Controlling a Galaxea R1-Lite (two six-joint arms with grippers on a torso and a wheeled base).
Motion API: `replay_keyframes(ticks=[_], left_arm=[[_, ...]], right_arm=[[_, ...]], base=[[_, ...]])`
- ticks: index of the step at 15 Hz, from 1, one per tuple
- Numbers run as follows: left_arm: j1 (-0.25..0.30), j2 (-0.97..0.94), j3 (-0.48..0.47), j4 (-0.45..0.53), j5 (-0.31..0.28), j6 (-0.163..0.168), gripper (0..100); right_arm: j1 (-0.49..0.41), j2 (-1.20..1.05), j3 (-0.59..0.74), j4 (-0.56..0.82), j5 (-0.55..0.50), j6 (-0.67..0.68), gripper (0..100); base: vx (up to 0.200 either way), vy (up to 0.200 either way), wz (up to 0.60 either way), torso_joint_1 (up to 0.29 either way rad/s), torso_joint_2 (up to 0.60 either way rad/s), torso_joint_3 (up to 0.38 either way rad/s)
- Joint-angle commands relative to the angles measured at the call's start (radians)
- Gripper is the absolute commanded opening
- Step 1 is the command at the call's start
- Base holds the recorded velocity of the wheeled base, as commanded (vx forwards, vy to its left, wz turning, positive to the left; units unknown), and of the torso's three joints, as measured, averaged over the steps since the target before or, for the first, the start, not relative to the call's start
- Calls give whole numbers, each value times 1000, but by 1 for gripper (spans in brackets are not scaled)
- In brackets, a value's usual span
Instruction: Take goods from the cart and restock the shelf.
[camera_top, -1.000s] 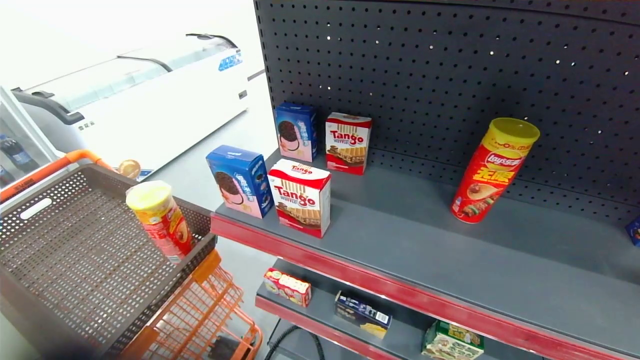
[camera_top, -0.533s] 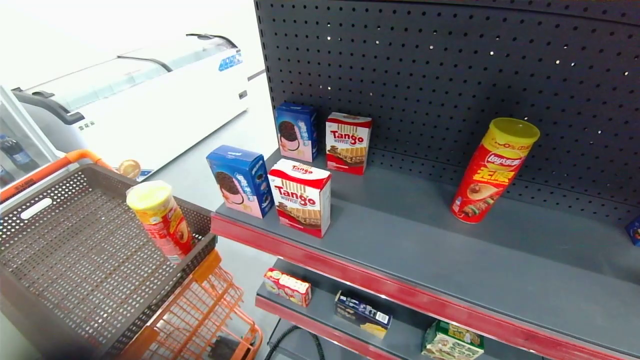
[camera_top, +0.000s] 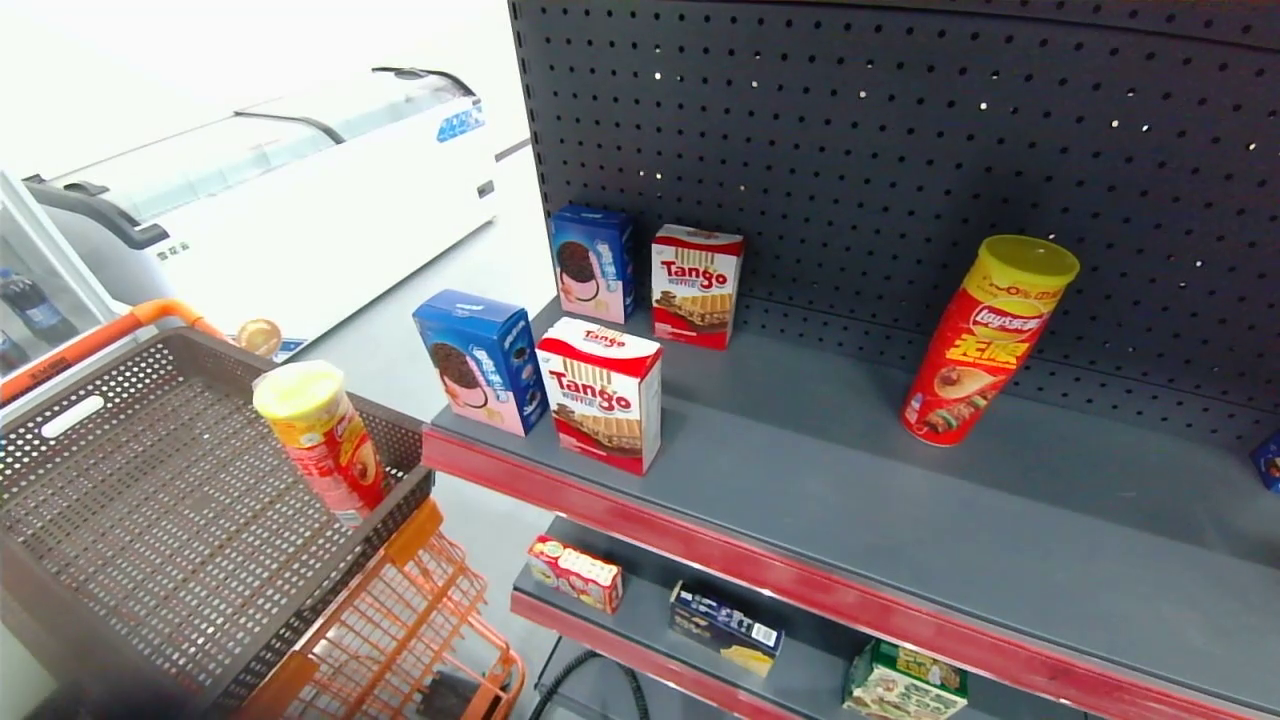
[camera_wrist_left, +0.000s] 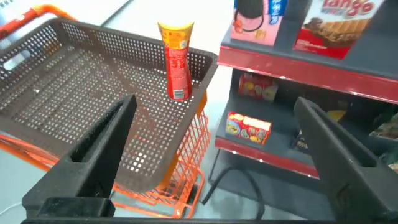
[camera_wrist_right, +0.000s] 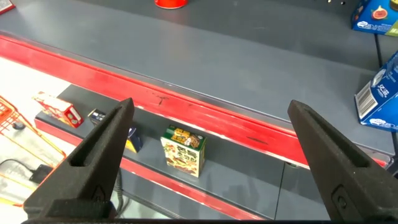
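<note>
While the left gripper (camera_wrist_left: 213, 101) hangs short of the cart's basket, its fingers (camera_wrist_left: 99, 152) stand wide apart with nothing between them.

Chip can (camera_top: 318, 440): upright in the cart's brown perforated basket (camera_top: 150, 520), long axis vertical, yellow lid up, base on the basket floor. It sits in the basket corner nearest the shelf, just beside the basket wall.

Can versus left fingers: in the left wrist view the can (camera_wrist_left: 176, 59) shows beyond the fingertips, within the gap between them but nearer one finger, well apart from both. No contact.

Right gripper (camera_wrist_right: 210, 104): fingers (camera_wrist_right: 93, 162) spread wide and holding nothing, out in front of the shelf's red front edge, with the lower shelf (camera_wrist_right: 249, 180) and a green box (camera_wrist_right: 184, 149) seen past them.

On the shelf: second chip can (camera_top: 985, 340) upright near the pegboard back (camera_top: 900, 150), lid up. Toward the cart end, two blue cookie boxes (camera_top: 480, 360) and two red-and-white wafer boxes (camera_top: 600, 392) stand in pairs, one pair at the front edge, one behind it.
</note>
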Motion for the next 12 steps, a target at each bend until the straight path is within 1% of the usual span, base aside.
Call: replay_keyframes(ticks=[1,2,3,5,6,8,9,11,12], left_arm=[[-1,307,27,-156,33,1,100],[26,363,35,-219,35,-2,100],[39,469,64,-321,44,5,100],[56,597,98,-452,48,4,100],[56,644,103,-494,50,4,100],[59,724,103,-515,59,22,100],[62,775,106,-545,68,24,100],[73,920,110,-703,70,22,100],[75,1008,107,-815,68,22,100]], right_arm=[[0,1,0,0,1,0,100],[0,1,0,0,1,0,100],[0,1,0,0,1,0,100],[0,1,0,0,1,0,100],[0,1,0,0,1,0,100],[0,1,0,0,1,0,100],[0,1,0,0,1,0,100],[0,1,0,0,1,0,100],[0,1,0,0,1,0,100]], base=[[0,0,0,0,0,0],[0,0,0,0,0,0],[0,0,0,0,0,0],[0,0,0,0,0,0],[0,0,0,0,0,0],[0,0,0,0,0,0],[0,0,0,0,0,0],[0,0,0,0,0,0],[0,0,0,0,0,0]])
